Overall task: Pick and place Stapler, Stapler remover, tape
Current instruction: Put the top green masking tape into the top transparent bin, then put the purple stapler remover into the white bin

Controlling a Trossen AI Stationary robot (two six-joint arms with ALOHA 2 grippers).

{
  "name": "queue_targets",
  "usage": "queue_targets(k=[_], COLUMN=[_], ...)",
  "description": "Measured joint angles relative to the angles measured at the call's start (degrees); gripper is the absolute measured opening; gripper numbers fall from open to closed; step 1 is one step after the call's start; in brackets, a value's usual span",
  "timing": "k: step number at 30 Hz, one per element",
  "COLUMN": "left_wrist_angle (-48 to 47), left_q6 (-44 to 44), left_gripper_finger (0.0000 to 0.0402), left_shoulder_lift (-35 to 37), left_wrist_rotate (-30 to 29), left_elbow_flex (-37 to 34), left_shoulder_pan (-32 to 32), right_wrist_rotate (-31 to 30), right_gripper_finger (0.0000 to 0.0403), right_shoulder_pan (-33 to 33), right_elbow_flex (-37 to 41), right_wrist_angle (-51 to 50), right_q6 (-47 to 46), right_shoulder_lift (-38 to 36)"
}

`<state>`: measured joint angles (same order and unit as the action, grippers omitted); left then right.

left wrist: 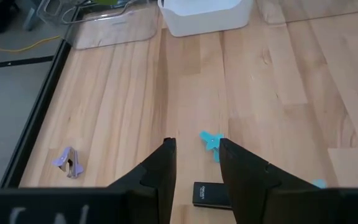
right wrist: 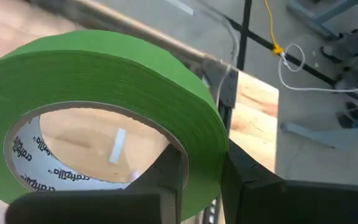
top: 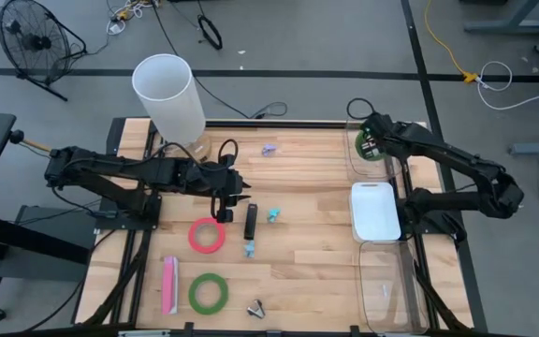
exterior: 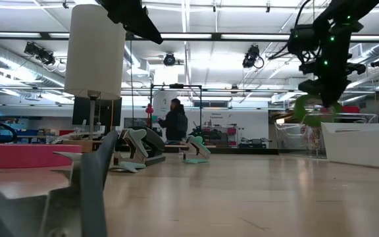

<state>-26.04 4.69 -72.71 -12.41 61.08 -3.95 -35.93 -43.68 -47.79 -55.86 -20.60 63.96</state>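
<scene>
**Right arm holds green tape over far-right bin**

Wooden table (top: 307,168), overhead view: right gripper (top: 371,142) at 1 o'clock, arm bent back, fingers pinching a green tape roll (right wrist: 104,87) above the clear bin (top: 356,164). Left gripper (top: 226,198) stretched to centre, fingers slightly spread, empty, just beside the red-pink tape (top: 208,235). Second green tape (top: 209,292) at 7 o'clock.

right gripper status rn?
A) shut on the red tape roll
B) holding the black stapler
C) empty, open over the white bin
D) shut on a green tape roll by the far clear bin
D: the right gripper pinches the wall of a green tape roll, held up at the far clear bin.
</scene>
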Motion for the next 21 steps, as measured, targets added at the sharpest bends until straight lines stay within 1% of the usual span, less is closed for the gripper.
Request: queue_targets(k=[3, 9, 11, 17, 21], left_wrist_angle=[0.00, -0.01, -0.01, -0.04, -0.19], left_q6=[0.04, 0.00, -0.02, -0.02, -0.02], left_gripper_finger=[0.0126, 0.0126, 0.0126, 0.0126, 0.0126], left_shoulder_lift=[0.00, 0.00, 0.00, 0.00, 0.00], left_wrist_rotate=[-0.01, 0.00, 0.00, 0.00, 0.00], left_elbow_flex=[0.00, 0.02, 0.02, 0.02, 0.02], left_shoulder_pan=[0.00, 0.00, 0.00, 0.00, 0.00], right_wrist_rotate=[-1.09, -0.87, -0.85, -0.56, -0.92], right_gripper_finger=[0.0051, 0.0053, 0.0079, 0.0198, 0.0245], right_shoulder_pan=[0.00, 0.02, 0.00, 0.02, 0.01], right_elbow_flex=[0.02, 0.02, 0.02, 0.02, 0.02], right_wrist_angle=[-0.42, -0.53, -0.88, -0.78, -0.66], right_q6=[-0.02, -0.27, -0.07, -0.11, -0.09], right_shoulder_lift=[0.70, 0.73, 0.73, 0.73, 0.71])
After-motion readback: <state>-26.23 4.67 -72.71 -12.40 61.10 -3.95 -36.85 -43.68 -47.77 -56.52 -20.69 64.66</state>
